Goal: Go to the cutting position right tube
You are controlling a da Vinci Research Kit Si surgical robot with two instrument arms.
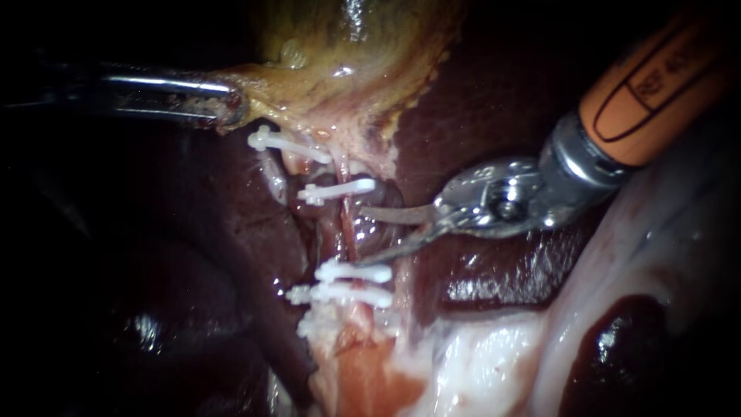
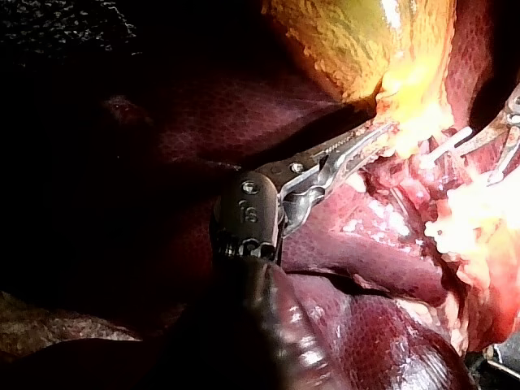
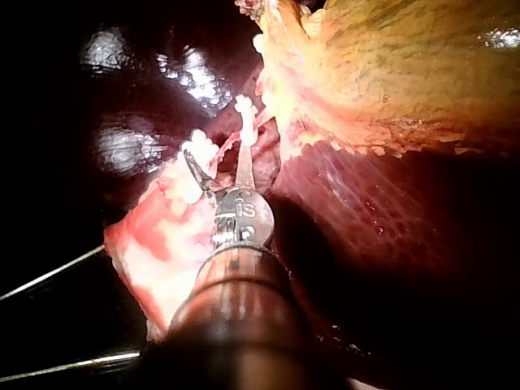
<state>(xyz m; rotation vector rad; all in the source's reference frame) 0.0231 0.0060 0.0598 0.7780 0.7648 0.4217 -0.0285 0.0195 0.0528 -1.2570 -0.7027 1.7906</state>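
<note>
Liver (image 1: 478, 116) backdrop: right tool (image 1: 360, 235), blades apart beside the right tube (image 1: 346, 225); left tool (image 1: 226, 109) clamped on gallbladder (image 1: 347, 62).

Your field lies in a pool of hard light, ringed by darkness.
In your endoscope view the light falls on the middle and fades to black at the edges, throwing wet glints (image 1: 478, 289) off the dark liver (image 1: 193, 232) and blanching the pale tissue (image 1: 494, 347) beside it. In your right wrist view two thin bright lines (image 3: 49, 278) cross the dark beside that pale tissue. In your left wrist view a speckled grey surface (image 2: 73, 24) and a coarse pale patch (image 2: 49, 325) show dimly in shadow.
</note>
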